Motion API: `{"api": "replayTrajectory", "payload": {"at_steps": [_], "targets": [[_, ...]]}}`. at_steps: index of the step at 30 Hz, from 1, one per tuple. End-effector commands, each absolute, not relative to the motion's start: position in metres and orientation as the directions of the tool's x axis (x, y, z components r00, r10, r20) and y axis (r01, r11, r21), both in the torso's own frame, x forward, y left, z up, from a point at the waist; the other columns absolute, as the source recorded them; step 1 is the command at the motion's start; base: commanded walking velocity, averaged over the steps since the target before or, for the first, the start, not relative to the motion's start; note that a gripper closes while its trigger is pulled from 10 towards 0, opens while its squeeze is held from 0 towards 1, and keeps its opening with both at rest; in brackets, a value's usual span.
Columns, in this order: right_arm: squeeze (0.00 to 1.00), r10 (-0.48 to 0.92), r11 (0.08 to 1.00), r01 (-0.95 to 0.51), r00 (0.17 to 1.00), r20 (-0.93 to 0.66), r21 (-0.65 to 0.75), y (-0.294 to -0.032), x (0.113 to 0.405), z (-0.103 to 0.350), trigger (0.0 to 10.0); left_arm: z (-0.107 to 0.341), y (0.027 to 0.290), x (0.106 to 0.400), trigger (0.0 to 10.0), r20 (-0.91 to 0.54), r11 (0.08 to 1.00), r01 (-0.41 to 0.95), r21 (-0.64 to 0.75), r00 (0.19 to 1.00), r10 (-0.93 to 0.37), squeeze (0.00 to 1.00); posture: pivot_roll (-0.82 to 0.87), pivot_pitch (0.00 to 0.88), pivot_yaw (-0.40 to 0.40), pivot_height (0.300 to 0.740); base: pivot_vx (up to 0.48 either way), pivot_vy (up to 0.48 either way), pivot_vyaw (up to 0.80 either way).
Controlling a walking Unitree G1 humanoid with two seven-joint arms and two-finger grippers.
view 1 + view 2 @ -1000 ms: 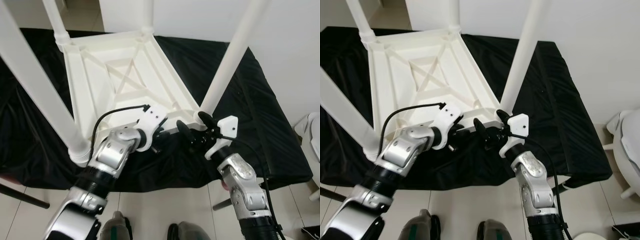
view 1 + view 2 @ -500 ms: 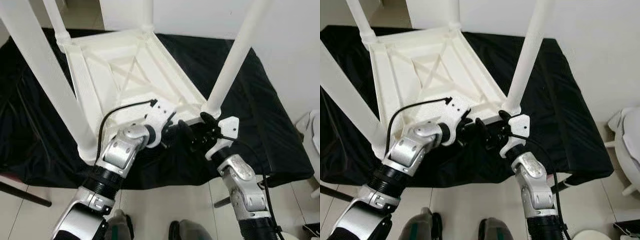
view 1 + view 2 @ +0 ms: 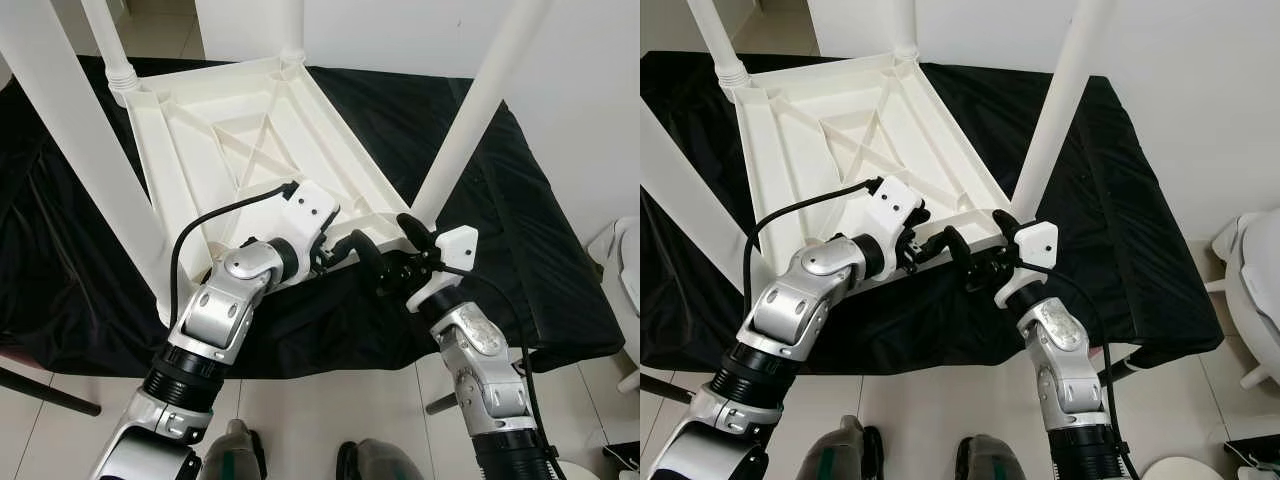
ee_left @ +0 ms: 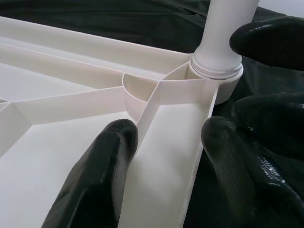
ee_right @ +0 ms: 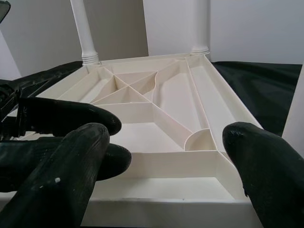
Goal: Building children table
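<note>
**Q:** Where is the table, and how does it lie?

**A:** A white plastic children's table [image 3: 255, 140] lies upside down at centre frame in the head views, on a black cloth [image 3: 500, 230] that covers the surface under it. Its ribbed underside faces up, and its white legs [image 3: 478, 105] rise out of the top of the frame from the corner sockets.

**Q:** What are the two grippers doing?

**A:** Both are at the table's near edge, lower centre of the frame. The left gripper [image 3: 335, 250] has its black fingers [image 4: 102, 166] spread to either side of a rib of the frame, close to the near right corner socket; I cannot tell whether they press on it. The right gripper [image 3: 385, 255] sits just beside it, fingers [image 5: 71, 156] parted, one at the corner by the leg base and the other next to the left gripper's fingers.

**Q:** And beyond the table?

**A:** Pale tiled floor [image 3: 330, 420] fills the bottom of the frame, and a white wall [image 3: 400, 40] stands at the top.
</note>
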State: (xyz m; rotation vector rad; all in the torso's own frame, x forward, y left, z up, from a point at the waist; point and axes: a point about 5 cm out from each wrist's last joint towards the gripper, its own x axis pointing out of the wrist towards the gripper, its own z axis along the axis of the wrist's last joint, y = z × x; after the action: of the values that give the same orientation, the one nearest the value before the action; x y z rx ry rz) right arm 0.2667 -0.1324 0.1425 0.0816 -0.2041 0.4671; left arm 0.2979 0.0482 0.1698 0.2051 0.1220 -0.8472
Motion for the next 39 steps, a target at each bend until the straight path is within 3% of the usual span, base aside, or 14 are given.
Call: {"api": "replayTrajectory", "payload": {"at_steps": [1, 4, 10, 24, 31, 35, 39], "targets": [[0.0, 0.432, 0.896, -0.442, 0.889, 0.152, 0.041, -0.133, 0.266, 0.131, 10.0, 0.18, 0.036, 0.287, 10.0, -0.144, 0.559, 0.817, 0.142, 0.576, -0.805, 0.0, -0.09, 0.064, -0.017, 0.74, 0.0, 0.0, 0.0], [0.0, 0.296, 0.955, -0.298, 0.949, 0.106, 0.001, -0.149, 0.268, 0.124, 10.0, 0.176, 0.048, 0.282, 10.0, -0.159, 0.575, 0.805, 0.145, 0.593, -0.79, 0.0, -0.09, 0.071, -0.021, 0.74, 0.0, 0.0, 0.0], [0.0, 0.2, 0.98, -0.201, 0.976, 0.086, -0.001, -0.157, 0.268, 0.118, 10.0, 0.168, 0.064, 0.266, 10.0, -0.149, 0.585, 0.801, 0.127, 0.598, -0.787, 0.0, -0.09, 0.077, -0.029, 0.74, 0.0, 0.0, 0.0], [0.0, 0.24, 0.97, -0.241, 0.967, 0.087, 0.001, -0.151, 0.282, 0.121, 10.0, 0.166, 0.093, 0.224, 10.0, -0.095, 0.637, 0.771, -0.013, 0.633, -0.768, 0.0, -0.02, 0.084, -0.078, 0.74, 0.0, 0.0, 0.0], [0.0, 0.287, 0.958, -0.288, 0.953, 0.101, -0.004, -0.143, 0.295, 0.127, 10.0, 0.154, 0.129, 0.197, 10.0, -0.099, 0.743, 0.663, -0.093, 0.736, -0.669, 0.0, 0.01, 0.088, -0.1, 0.74, 0.0, 0.0, 0.0], [0.0, 0.295, 0.955, -0.296, 0.95, 0.103, -0.007, -0.142, 0.298, 0.129, 10.0, 0.152, 0.136, 0.191, 10.0, -0.106, 0.749, 0.657, -0.089, 0.741, -0.663, 0.0, 0.02, 0.09, -0.106, 0.74, 0.0, 0.0, 0.0], [0.0, 0.328, 0.945, -0.327, 0.939, 0.109, -0.021, -0.14, 0.305, 0.131, 10.0, 0.148, 0.166, 0.173, 10.0, -0.179, 0.775, 0.63, -0.048, 0.758, -0.627, 0.0, 0.05, 0.092, -0.114, 0.74, 0.0, 0.0, 0.0]]}}
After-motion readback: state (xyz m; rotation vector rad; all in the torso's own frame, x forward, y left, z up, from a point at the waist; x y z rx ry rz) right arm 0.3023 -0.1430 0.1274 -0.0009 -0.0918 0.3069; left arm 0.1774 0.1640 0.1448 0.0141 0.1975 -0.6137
